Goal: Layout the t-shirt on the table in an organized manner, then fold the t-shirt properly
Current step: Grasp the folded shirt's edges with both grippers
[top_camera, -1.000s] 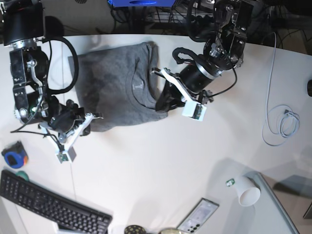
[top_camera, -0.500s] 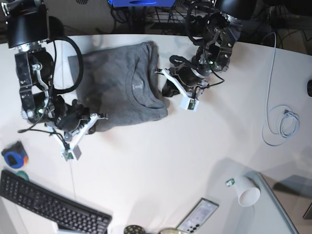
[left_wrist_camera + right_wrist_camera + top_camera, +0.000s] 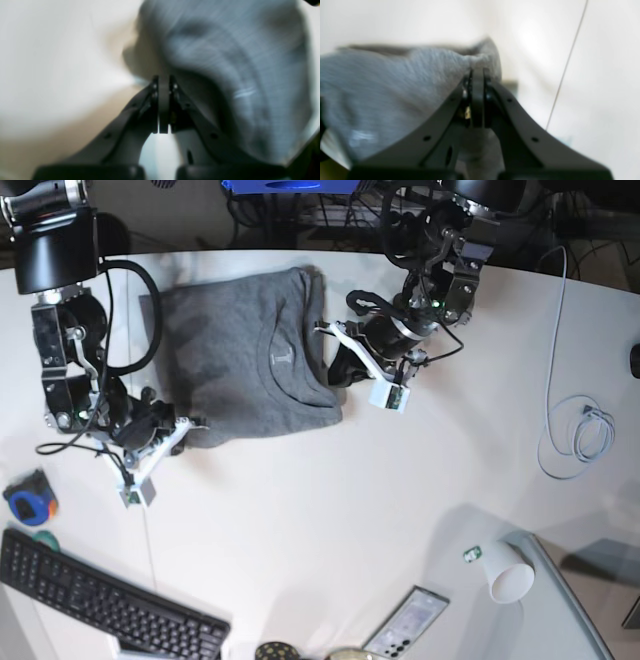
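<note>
dark floor [image 3: 250,215] with tangled cables [image 3: 340,215] behind.

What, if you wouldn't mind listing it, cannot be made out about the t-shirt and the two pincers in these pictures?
- Left wrist view: motion blur smears the t-shirt; whether the left pincer pinches cloth is unclear.
- Base view: the left pincer's tips are hidden by its own arm.
- Base view: the right pincer is too small to show its grip; its wrist view shows it shut and empty.
- Base view: the neck label is unreadable.

Both wrist views motion-blurred, t-shirt [image 3: 225,75] smeared, keyboard [image 3: 100,605] cut off
</note>
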